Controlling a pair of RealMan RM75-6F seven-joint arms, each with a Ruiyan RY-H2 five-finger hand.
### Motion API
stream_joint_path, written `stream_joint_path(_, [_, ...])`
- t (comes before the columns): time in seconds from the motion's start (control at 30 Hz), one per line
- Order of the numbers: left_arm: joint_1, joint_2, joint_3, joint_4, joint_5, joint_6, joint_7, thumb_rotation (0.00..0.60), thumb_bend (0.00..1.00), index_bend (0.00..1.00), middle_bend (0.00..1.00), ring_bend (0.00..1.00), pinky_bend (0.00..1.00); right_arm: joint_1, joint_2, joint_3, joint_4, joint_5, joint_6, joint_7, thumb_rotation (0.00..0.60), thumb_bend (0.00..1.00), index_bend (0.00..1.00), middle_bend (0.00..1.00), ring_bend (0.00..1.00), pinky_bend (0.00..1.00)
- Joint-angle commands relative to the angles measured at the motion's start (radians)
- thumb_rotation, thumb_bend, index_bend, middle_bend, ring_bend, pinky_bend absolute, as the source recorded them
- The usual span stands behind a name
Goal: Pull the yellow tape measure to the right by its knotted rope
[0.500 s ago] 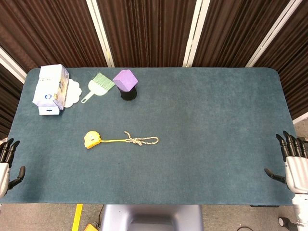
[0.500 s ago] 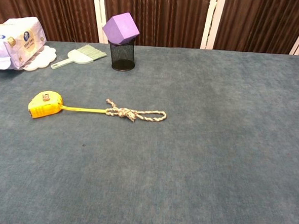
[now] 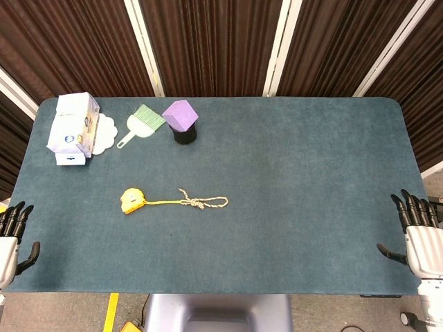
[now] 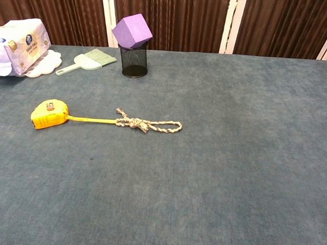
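Yellow tape measure (image 3: pixel 131 200) is parked at 9 o'clock, knotted rope (image 3: pixel 203 203) trailing toward 3. Right hand (image 3: pixel 418 234), spread and empty, is best sent for the loop, then pulled low and steady.

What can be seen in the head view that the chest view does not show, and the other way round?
Only the head view shows the left hand and right hand, both empty at the table's near corners. Only the chest view shows the mesh of the black cup under the purple block. Both show the yellow tape measure, its knotted rope, the small brush, the tissue pack and the table.
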Motion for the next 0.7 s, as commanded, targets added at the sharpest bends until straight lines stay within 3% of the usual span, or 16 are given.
stream_joint_path(0.03, [0.004,0.001,-0.001,-0.003,-0.001,0.006,0.001,0.6,0.46,0.0,0.0,0.0,0.12,0.003,-0.001,-0.001,0.008,-0.011,0.003,0.008,0.6,0.02,0.04,0.05,0.0,0.0])
stream_joint_path(0.17, [0.01,0.009,0.001,-0.011,0.004,0.012,-0.022,0.6,0.46,0.0,0.0,0.0,0.12,0.029,-0.01,-0.003,0.031,-0.034,-0.028,0.014,0.6,0.02,0.07,0.05,0.0,0.0])
stream_joint_path(0.37, [0.009,-0.001,-0.005,-0.012,-0.018,0.004,0.002,0.6,0.46,0.0,0.0,0.0,0.13,0.156,0.027,0.03,-0.002,-0.057,-0.185,0.024,0.6,0.05,0.09,0.05,0.02,0.0])
stream_joint_path(0.7, [0.026,0.01,-0.011,-0.014,-0.032,0.022,-0.016,0.6,0.46,0.0,0.0,0.0,0.13,0.391,-0.038,0.131,-0.076,0.04,-0.434,-0.191,0.6,0.17,0.21,0.05,0.03,0.0])
